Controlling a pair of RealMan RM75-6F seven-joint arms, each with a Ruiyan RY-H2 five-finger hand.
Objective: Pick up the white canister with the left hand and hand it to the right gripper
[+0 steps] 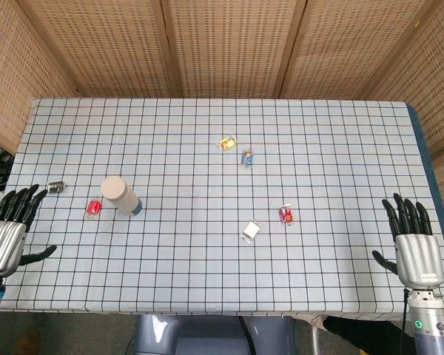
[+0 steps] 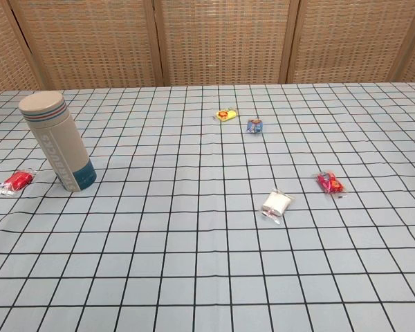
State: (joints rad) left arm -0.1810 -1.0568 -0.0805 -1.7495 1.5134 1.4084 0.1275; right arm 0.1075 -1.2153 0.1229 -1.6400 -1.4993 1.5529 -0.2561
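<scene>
The white canister (image 1: 120, 196) (image 2: 57, 142) stands upright on the checked tablecloth at the left; it has a beige lid and a blue base. My left hand (image 1: 9, 231) hovers at the table's front left corner, fingers spread, holding nothing, well left of and nearer than the canister. At the front right edge my right hand (image 1: 411, 240) is also spread and empty. Neither hand shows in the chest view.
Small wrapped sweets lie about: a red one (image 1: 94, 208) beside the canister, a grey one (image 1: 56, 186) further left, yellow (image 1: 227, 143) and blue (image 1: 246, 157) ones mid-table, a red one (image 1: 285, 214) and a white one (image 1: 251, 231) right of centre. Wicker screens stand behind the table.
</scene>
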